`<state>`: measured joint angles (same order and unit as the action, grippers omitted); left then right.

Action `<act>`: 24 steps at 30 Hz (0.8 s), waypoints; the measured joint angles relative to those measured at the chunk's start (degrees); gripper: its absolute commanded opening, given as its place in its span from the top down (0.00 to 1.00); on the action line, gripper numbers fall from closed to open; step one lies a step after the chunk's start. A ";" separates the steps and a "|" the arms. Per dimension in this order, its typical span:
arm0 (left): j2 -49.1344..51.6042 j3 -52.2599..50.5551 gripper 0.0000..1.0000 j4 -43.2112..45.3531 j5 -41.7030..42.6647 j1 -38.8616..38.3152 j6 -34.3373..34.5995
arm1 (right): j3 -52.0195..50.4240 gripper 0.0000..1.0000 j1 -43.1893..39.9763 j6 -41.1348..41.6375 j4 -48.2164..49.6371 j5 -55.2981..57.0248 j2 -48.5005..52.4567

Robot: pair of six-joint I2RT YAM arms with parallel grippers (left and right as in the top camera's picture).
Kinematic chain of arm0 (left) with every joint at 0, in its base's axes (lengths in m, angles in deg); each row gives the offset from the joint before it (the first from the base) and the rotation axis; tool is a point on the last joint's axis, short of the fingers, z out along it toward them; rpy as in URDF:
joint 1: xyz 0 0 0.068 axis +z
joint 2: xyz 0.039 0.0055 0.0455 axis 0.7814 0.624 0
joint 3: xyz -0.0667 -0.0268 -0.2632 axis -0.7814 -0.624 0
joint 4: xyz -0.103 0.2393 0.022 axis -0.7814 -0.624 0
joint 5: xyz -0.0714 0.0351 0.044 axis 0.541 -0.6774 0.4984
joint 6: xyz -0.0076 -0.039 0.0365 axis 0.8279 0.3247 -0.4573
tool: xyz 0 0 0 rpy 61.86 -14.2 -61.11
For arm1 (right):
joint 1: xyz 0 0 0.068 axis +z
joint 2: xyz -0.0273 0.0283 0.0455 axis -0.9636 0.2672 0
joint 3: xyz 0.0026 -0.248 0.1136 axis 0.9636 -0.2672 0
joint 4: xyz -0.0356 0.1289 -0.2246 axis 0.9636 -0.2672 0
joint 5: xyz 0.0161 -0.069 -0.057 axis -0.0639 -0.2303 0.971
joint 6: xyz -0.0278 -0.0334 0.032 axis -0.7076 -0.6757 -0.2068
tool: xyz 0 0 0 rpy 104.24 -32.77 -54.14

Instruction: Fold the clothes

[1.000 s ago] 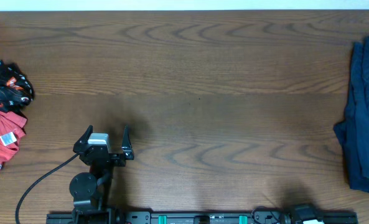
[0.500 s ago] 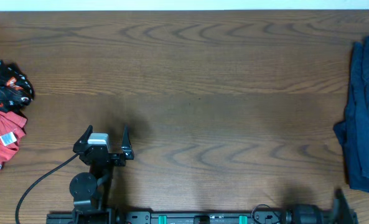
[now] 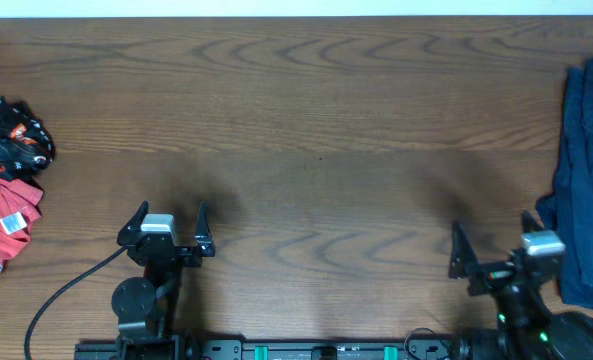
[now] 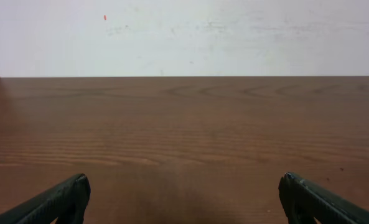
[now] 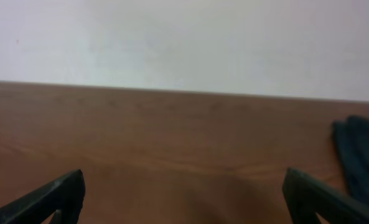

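A black jersey (image 3: 14, 135) with orange lines and white-and-red logos lies crumpled at the table's far left, on top of a red shirt (image 3: 1, 225). A dark blue garment (image 3: 586, 190) lies at the right edge and shows in the right wrist view (image 5: 361, 158). My left gripper (image 3: 168, 216) is open and empty near the front left, over bare wood (image 4: 184, 186). My right gripper (image 3: 492, 238) is open and empty at the front right, just left of the blue garment (image 5: 184, 186).
The wooden table (image 3: 306, 120) runs back to a white wall. A black cable (image 3: 61, 290) trails from the left gripper. The arm rail (image 3: 306, 350) lies along the front edge.
My right arm has come up from the front edge into view beside the blue garment, jaws open. The left arm has not moved.
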<state>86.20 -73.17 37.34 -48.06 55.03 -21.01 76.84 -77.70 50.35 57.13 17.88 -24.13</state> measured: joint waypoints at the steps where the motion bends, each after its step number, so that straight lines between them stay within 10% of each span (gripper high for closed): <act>1: 0.00 0.00 0.02 0.00 0.00 0.00 0.00 | -1.73 0.01 0.00 0.00 0.81 -0.22 -0.17; 24: 0.00 0.00 0.02 0.00 -0.02 0.00 0.02 | -19.69 0.01 -0.02 -0.24 13.79 -1.20 -0.50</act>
<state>86.20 -73.17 37.34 -48.08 55.03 -20.99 57.14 -77.73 50.11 70.92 16.68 -24.64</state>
